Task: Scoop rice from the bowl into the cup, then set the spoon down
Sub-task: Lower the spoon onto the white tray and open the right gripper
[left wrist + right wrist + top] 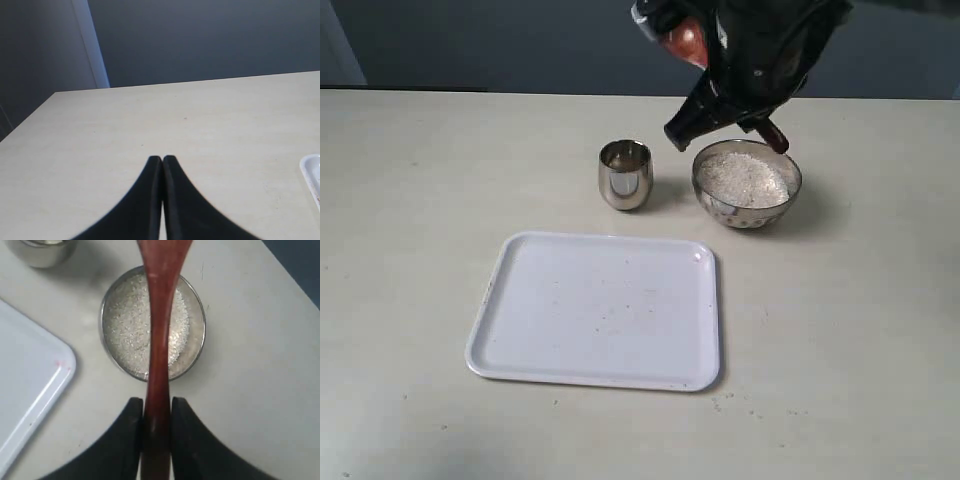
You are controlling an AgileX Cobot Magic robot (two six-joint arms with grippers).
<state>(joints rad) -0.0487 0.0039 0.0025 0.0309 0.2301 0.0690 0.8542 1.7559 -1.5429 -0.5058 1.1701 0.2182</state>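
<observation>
The steel bowl [747,205] stands right of centre and holds a mound of white rice [743,178]. To its left stands the small steel cup [625,176]. My right gripper [157,405] is shut on the slim handle of the reddish-brown wooden spoon [159,340] and hangs above the bowl [196,347] of rice [125,335]. The spoon's oval end runs out of the right wrist view. In the exterior view the handle end [775,136] shows by the bowl's far rim. The left gripper [162,159] is shut and holds nothing, over bare table.
A white rectangular tray [595,310] lies in front of the cup and bowl, with its corner [30,385] close to the bowl. The right arm [760,50] fills the space above the bowl. A few stray grains lie by the tray's near right corner.
</observation>
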